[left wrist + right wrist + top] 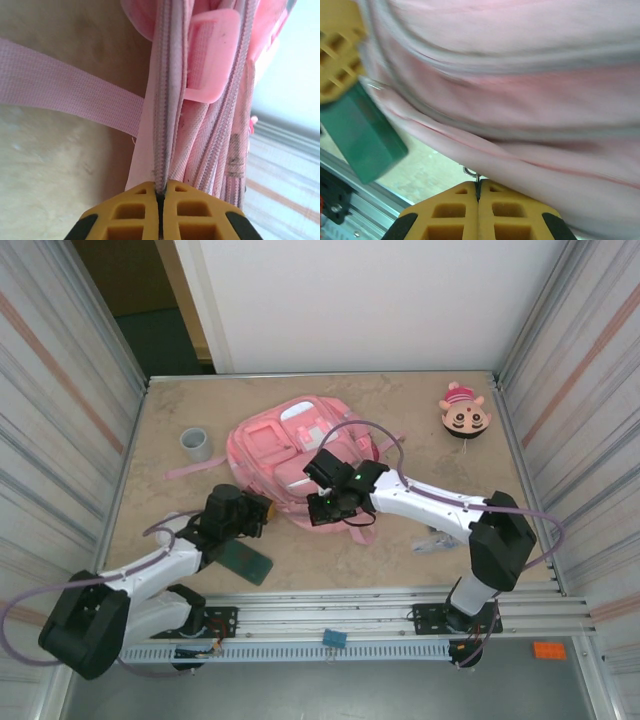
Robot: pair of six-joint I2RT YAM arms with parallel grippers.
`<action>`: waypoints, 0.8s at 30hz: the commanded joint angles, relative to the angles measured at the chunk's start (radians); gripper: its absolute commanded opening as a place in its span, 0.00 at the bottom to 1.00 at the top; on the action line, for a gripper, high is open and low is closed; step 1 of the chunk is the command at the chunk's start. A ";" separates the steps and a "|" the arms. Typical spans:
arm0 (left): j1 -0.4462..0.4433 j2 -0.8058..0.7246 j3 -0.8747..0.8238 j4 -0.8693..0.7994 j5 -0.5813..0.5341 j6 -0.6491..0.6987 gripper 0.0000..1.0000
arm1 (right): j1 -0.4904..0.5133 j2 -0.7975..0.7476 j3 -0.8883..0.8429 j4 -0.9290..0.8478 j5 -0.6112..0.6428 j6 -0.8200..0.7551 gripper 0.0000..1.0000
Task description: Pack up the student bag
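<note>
The pink student bag (285,445) lies flat in the middle of the table. My left gripper (263,512) is at its near left edge. In the left wrist view that gripper (160,196) is shut on a piped zipper edge (165,115) of the student bag (220,125), beside a pink buckle (210,55). My right gripper (322,502) is at the bag's near edge, just to the right of the left one. Seen from the right wrist, this gripper (478,185) is shut on a small metal zipper pull (472,173) under the pink fabric (520,100).
A dark green flat case (245,560) lies near the left arm, also close by at the left of the right wrist view (360,135). A grey cup stands far left, a cartoon plush (463,412) far right. A small clear item (435,540) lies by the right arm.
</note>
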 commanded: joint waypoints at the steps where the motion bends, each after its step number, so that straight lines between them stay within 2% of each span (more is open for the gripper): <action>1: 0.077 -0.056 -0.007 -0.102 -0.025 0.083 0.00 | -0.030 -0.051 -0.048 -0.143 0.049 -0.041 0.00; 6: 0.126 -0.046 0.045 -0.178 0.062 0.180 0.00 | -0.054 -0.073 -0.074 -0.092 -0.013 -0.063 0.00; 7: 0.126 -0.038 0.058 -0.188 0.074 0.190 0.06 | -0.043 -0.075 -0.073 -0.064 -0.038 -0.065 0.00; 10: 0.126 -0.026 0.073 -0.212 0.139 0.178 0.37 | -0.022 -0.066 -0.077 0.018 -0.095 -0.030 0.00; 12: 0.092 -0.067 0.060 -0.239 0.159 0.145 0.47 | -0.010 -0.051 -0.073 0.047 -0.112 -0.009 0.00; 16: -0.057 -0.248 0.036 -0.382 0.016 0.061 0.59 | 0.008 -0.025 -0.059 0.066 -0.115 0.001 0.00; 19: -0.154 -0.348 0.015 -0.428 -0.082 -0.015 0.66 | 0.017 -0.013 -0.044 0.065 -0.121 -0.003 0.00; 22: -0.207 -0.371 -0.006 -0.419 -0.122 -0.061 0.73 | 0.022 -0.009 -0.036 0.063 -0.126 -0.012 0.00; 24: -0.208 -0.343 -0.025 -0.386 -0.111 -0.074 0.73 | 0.022 -0.009 -0.036 0.064 -0.133 -0.015 0.00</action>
